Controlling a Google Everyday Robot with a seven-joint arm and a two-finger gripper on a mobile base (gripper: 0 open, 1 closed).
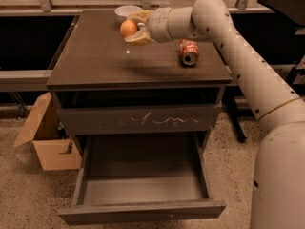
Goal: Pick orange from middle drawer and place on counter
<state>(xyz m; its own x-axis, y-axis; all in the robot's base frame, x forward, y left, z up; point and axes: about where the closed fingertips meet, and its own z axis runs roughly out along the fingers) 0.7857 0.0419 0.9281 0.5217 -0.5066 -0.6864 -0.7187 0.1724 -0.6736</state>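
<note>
The orange [127, 28] is held between the fingers of my gripper [130, 29], a little above the back part of the counter [95, 56]. My arm reaches in from the right, and the gripper is shut on the orange. The middle drawer [143, 213], with its plain front, is pulled out below; its inside shows nothing in it.
A white bowl [127, 10] stands at the counter's back edge just behind the orange. An orange-red soda can [188, 51] lies on its side at the right of the counter. The drawer with pale scratches [138, 120] is shut. A cardboard box [47, 137] stands on the floor at left.
</note>
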